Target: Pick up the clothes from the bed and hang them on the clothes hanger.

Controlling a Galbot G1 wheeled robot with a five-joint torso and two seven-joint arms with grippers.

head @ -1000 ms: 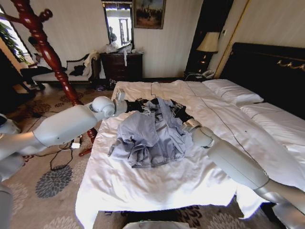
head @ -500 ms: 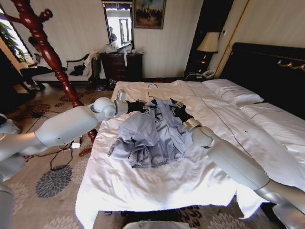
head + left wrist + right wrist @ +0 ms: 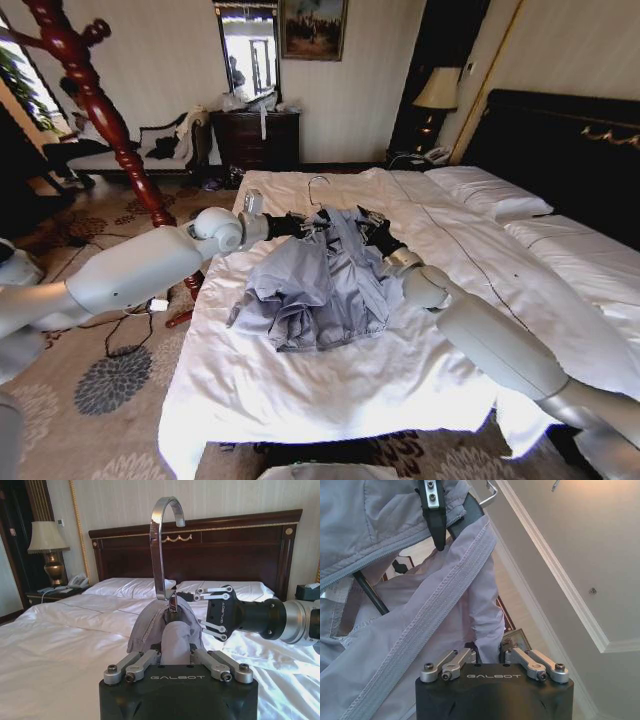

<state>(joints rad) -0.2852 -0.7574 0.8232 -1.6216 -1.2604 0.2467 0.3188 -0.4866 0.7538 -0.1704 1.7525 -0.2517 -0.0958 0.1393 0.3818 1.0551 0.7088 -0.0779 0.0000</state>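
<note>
The clothes, a grey-blue jacket, lie bunched on the white bed, with their collar end raised off the sheet. The clothes hanger sits inside the collar, its silver hook standing up between my two grippers. My left gripper is shut on the jacket's fabric just below the hook. From the other side my right gripper grips the jacket. In the right wrist view, fabric runs between its fingers and the hanger's black shoulder shows above.
A reddish-brown wooden coat stand rises left of the bed. The black headboard and white pillows lie to the right. A lamp and a dark dresser stand by the far wall. Cables trail over the carpet.
Both grippers have barely moved and the collar end is no higher. The jacket lies about as wide as before and the hanger's hook has tipped to the left.
</note>
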